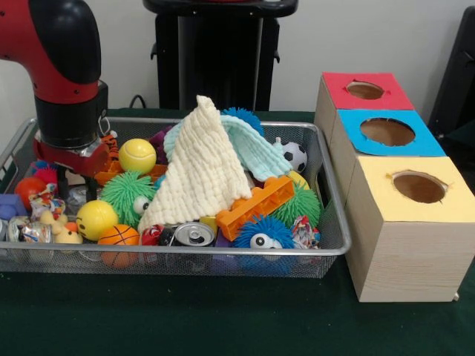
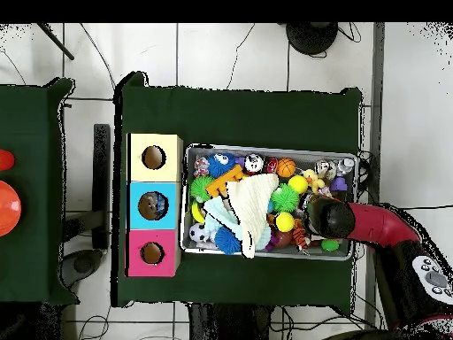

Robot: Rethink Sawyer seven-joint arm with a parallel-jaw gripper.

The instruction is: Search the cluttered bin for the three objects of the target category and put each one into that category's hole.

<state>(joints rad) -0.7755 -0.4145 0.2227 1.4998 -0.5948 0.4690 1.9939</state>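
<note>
A wire bin (image 1: 223,124) holds a heap of toys. A cream cloth (image 1: 197,167) and a pale blue cloth (image 1: 252,148) drape over its middle. Around them lie a yellow tennis ball (image 1: 137,155), a yellow smiley ball (image 1: 96,219), a small basketball (image 1: 119,237), a soccer ball (image 1: 295,156), a green spiky ball (image 1: 126,194), an orange brick (image 1: 256,206) and a drink can (image 1: 193,234). My gripper (image 1: 73,178) is down inside the bin's left end in the front view, just left of the tennis ball. In the overhead view the gripper (image 2: 320,215) sits at the bin's right end.
Three wooden boxes stand in a row beside the bin, each with a round hole on top: red (image 1: 338,93), blue (image 1: 430,141) and yellow (image 1: 386,204). From above, something shows inside the blue box (image 2: 137,205). An orange object (image 2: 7,205) lies on a separate table.
</note>
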